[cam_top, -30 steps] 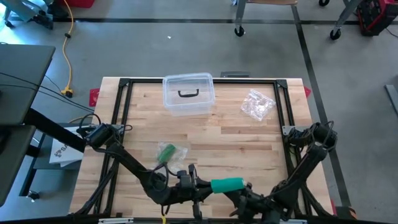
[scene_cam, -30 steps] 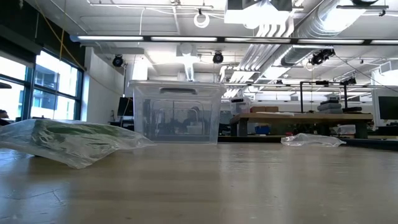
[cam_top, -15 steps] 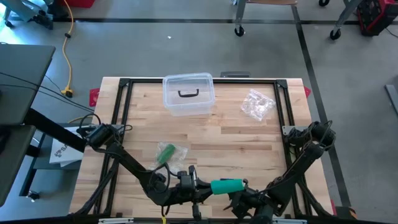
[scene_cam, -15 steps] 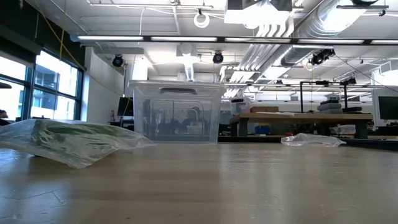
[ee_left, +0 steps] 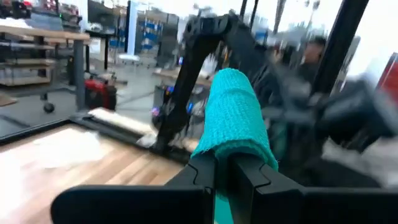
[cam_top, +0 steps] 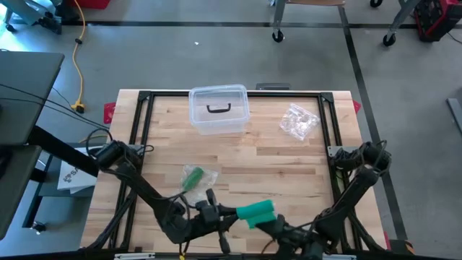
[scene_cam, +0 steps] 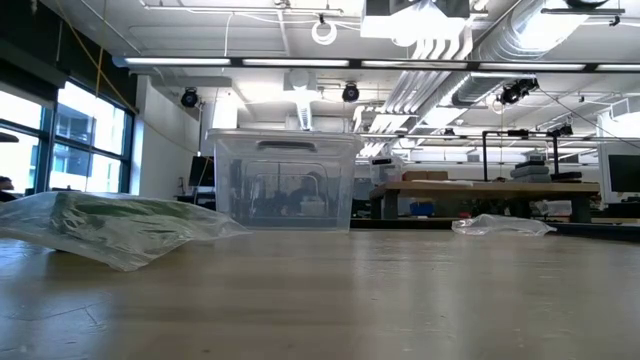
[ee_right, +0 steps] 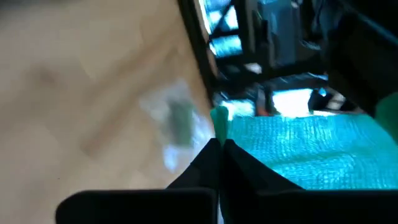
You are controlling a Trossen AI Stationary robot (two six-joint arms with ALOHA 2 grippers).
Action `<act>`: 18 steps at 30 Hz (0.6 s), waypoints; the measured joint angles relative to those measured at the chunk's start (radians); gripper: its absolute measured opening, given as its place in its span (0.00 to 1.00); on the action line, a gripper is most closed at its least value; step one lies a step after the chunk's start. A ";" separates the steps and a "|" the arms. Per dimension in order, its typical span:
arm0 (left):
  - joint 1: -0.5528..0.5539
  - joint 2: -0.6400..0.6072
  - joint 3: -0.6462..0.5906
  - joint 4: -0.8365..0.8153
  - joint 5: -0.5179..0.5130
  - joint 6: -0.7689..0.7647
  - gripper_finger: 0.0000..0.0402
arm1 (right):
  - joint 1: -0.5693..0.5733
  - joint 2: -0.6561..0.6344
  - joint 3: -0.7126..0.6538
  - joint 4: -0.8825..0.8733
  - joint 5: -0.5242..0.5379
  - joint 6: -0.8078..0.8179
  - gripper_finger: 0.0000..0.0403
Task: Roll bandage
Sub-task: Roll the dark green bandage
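While I hold both arms at the near edge of the bench (cam_top: 289,159), the left claw (cam_top: 216,215) is clenched on one end of the teal bandage (cam_top: 254,211). The right claw (cam_top: 278,227) is clenched too, seemingly pinching the bandage's other end, lifted off the wood.

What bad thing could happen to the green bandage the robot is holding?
1. Both grippers pinch the green bandage in the air near the table's front edge. If the left gripper or the right gripper slips, the roll may drop off the table.
2. The two grippers sit very close together, so they might bump each other while rolling.
3. The bagged bandage lies close by, so a swinging arm could knock it.
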 joint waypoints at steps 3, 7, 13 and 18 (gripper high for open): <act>0.012 -0.034 0.000 -0.230 0.000 -0.128 0.03 | 0.020 0.000 0.009 0.095 -0.044 0.063 0.01; 0.047 -0.053 0.000 -0.537 0.069 -0.367 0.01 | 0.041 0.000 0.119 0.106 -0.057 0.066 0.00; 0.068 -0.027 0.001 -0.631 0.334 -0.472 0.01 | 0.027 -0.004 0.347 -0.093 -0.064 0.144 0.00; 0.039 0.014 0.001 -0.470 0.475 -0.351 0.01 | -0.055 -0.014 0.490 -0.396 -0.166 0.408 0.00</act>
